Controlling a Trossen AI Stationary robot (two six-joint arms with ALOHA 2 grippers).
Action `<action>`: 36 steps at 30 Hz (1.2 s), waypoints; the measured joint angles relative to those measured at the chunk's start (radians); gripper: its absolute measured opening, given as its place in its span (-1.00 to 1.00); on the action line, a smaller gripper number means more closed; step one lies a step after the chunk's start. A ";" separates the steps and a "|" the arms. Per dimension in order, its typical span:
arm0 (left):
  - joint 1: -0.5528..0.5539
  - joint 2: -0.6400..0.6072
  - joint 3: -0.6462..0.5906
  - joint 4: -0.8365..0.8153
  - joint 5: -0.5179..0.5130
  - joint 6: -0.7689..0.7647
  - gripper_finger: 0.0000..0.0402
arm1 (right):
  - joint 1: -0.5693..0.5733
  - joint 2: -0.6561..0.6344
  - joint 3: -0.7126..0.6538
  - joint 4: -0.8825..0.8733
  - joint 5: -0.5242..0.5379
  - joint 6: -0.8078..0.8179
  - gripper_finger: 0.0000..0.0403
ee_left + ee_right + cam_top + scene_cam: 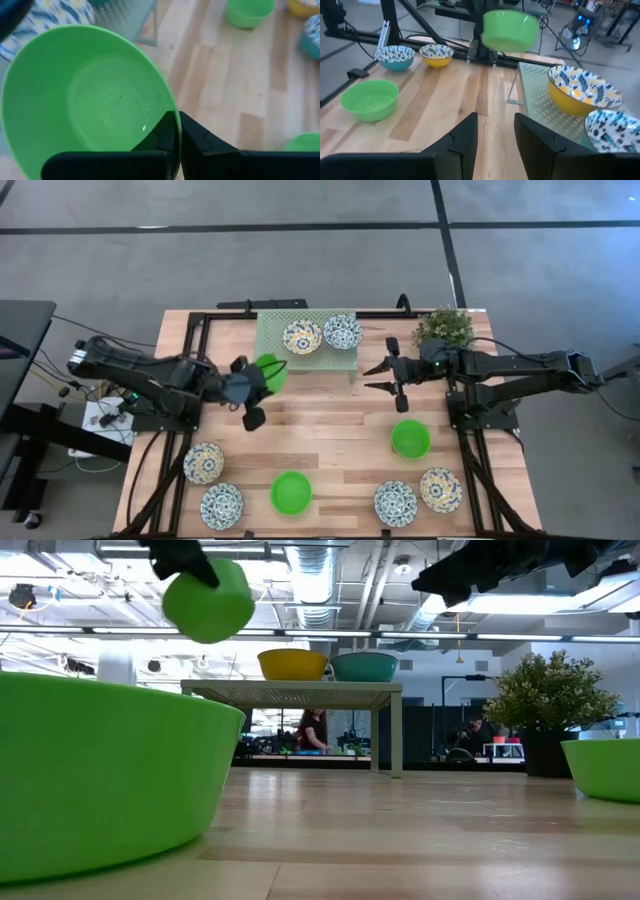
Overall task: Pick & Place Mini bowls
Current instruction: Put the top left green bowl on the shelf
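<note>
My left gripper (258,381) is shut on a plain green mini bowl (269,371), held in the air just off the left front corner of the pale green mesh rack (305,350). On the rack stand a yellow-blue bowl (302,337) and a blue-patterned bowl (343,332). My right gripper (386,375) hovers open to the right of the rack, touching nothing. Two more green bowls (410,438) (291,492) and several patterned bowls (204,463) (221,505) (395,503) (440,488) rest on the near half of the table. My left gripper pinches the green bowl's rim (171,131), one finger inside the bowl (159,140) and one outside (202,142). It reaches in from the table's left. The bowl (208,600) is lifted clear of the table, higher than the rack top.
A potted plant (445,327) stands at the far right, behind my right arm. The rack top has bare mesh (540,95) left of its two bowls. Bare wood (320,420) lies mid-table between the arms. People sit in the room beyond (312,730).
</note>
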 joint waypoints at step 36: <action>0.541 0.226 0.065 -0.193 0.188 0.644 -0.95 | -0.020 0.147 0.000 0.060 0.000 -0.029 -0.39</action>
